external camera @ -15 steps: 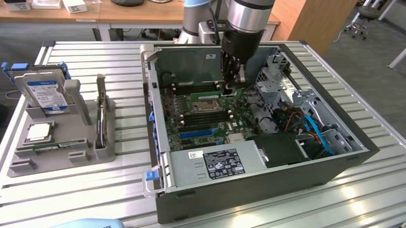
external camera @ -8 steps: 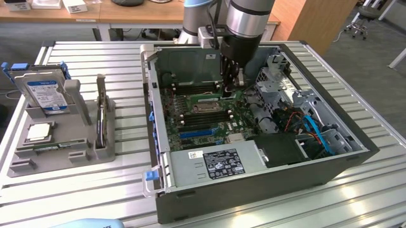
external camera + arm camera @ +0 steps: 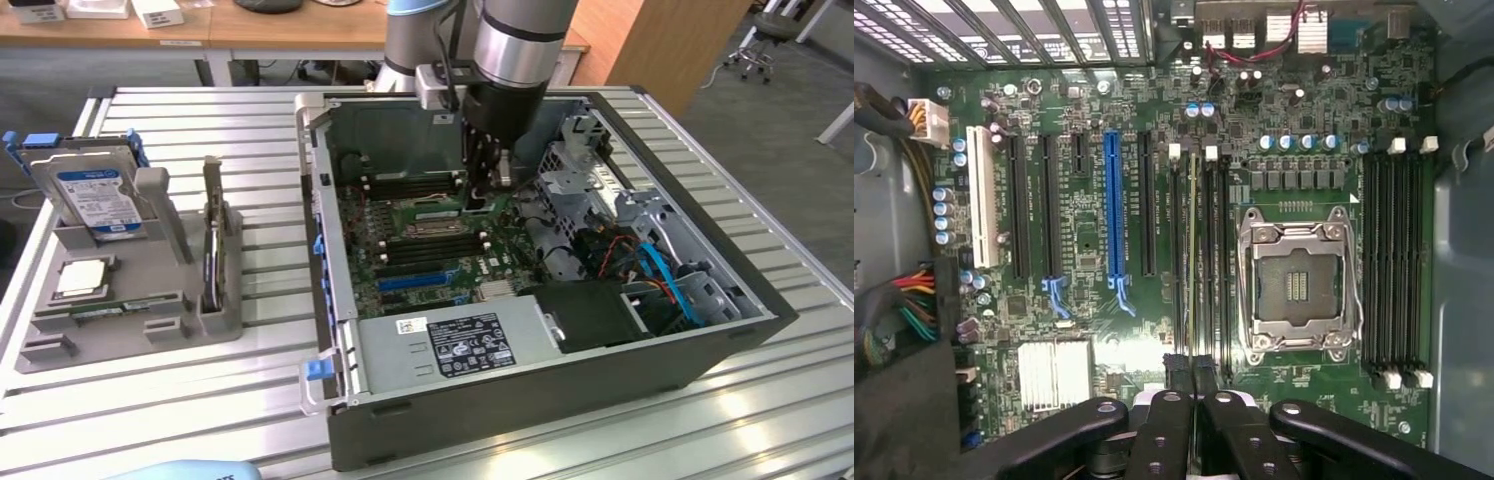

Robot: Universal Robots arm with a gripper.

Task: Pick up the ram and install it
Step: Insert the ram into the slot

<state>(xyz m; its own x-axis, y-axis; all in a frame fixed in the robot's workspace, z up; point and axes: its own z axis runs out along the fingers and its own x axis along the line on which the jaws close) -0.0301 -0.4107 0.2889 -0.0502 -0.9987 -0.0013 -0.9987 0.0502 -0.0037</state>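
In the wrist view the ram (image 3: 1192, 260) appears edge-on as a thin green-yellow line. It runs along one of the black memory slots (image 3: 1210, 260) beside the open processor socket (image 3: 1299, 285). Its near end sits between my black fingertips (image 3: 1179, 372), which stand close together, so my gripper (image 3: 1192, 378) is shut on it. I cannot tell whether the stick is seated in the slot or just above it. In the exterior view my gripper (image 3: 483, 200) reaches straight down into the open computer case (image 3: 336, 300), over the motherboard (image 3: 427, 255).
A grey tray (image 3: 40, 350) at the exterior view's left holds the hard drive (image 3: 96, 195), the silver processor chip (image 3: 83, 277) and a small green strip (image 3: 127, 307). Inside the case are the power supply (image 3: 454, 345), blue cables (image 3: 674, 285) and drive cage (image 3: 587, 165). A second bank of slots (image 3: 1394, 270) lies past the socket.
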